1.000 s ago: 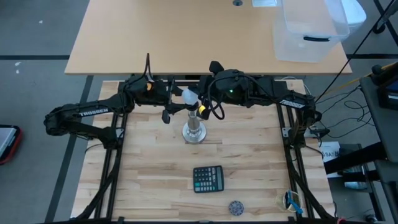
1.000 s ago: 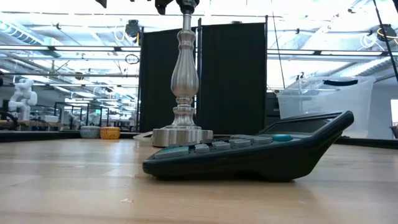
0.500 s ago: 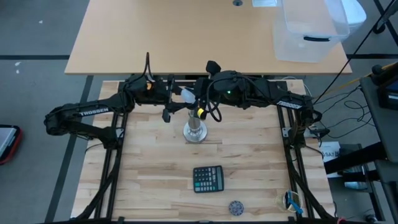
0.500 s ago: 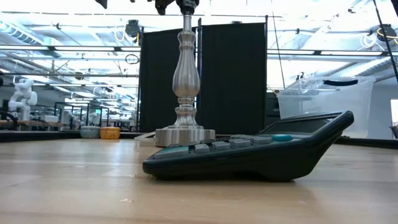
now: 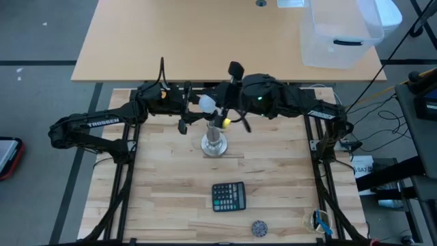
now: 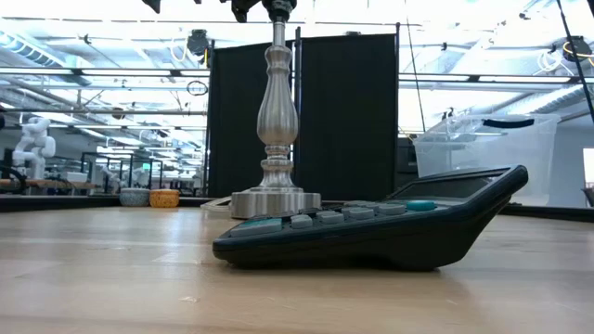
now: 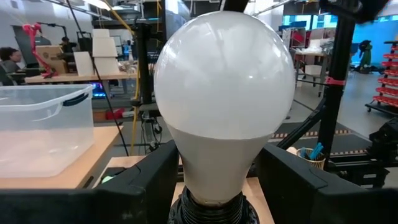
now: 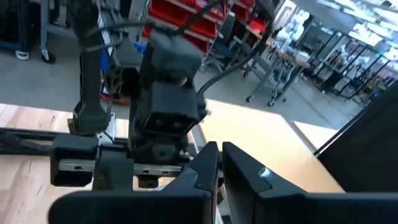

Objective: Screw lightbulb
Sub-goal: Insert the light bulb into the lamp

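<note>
While the high view looked straight down, the lightbulb (image 5: 207, 104) sat gripped in the left gripper (image 5: 203, 106), standing upright above the silver stand (image 5: 214, 143) and in line with the socket. The right gripper (image 5: 232, 117) hung at about two o'clock from the stand, fingers pressed together on nothing. The calculator (image 5: 229, 196) lay at six o'clock, well apart. My worry was that the upright bulb could still cross-thread or jam.

At table level, the stand (image 6: 275, 121) stood upright behind the calculator (image 6: 380, 228), its round base flat on the wood. Its top ran out of frame, so I could not tell how near the bulb was. A sideways push there could tip it, since nothing held it.

From the left wrist, the bulb (image 7: 224, 93) filled the view, the two dark fingers (image 7: 137, 186) clamping its neck. A grip that narrow might let it slip while turning.

From the right wrist, its own fingers (image 8: 242, 171) were closed, facing the other arm (image 8: 165, 106).
</note>
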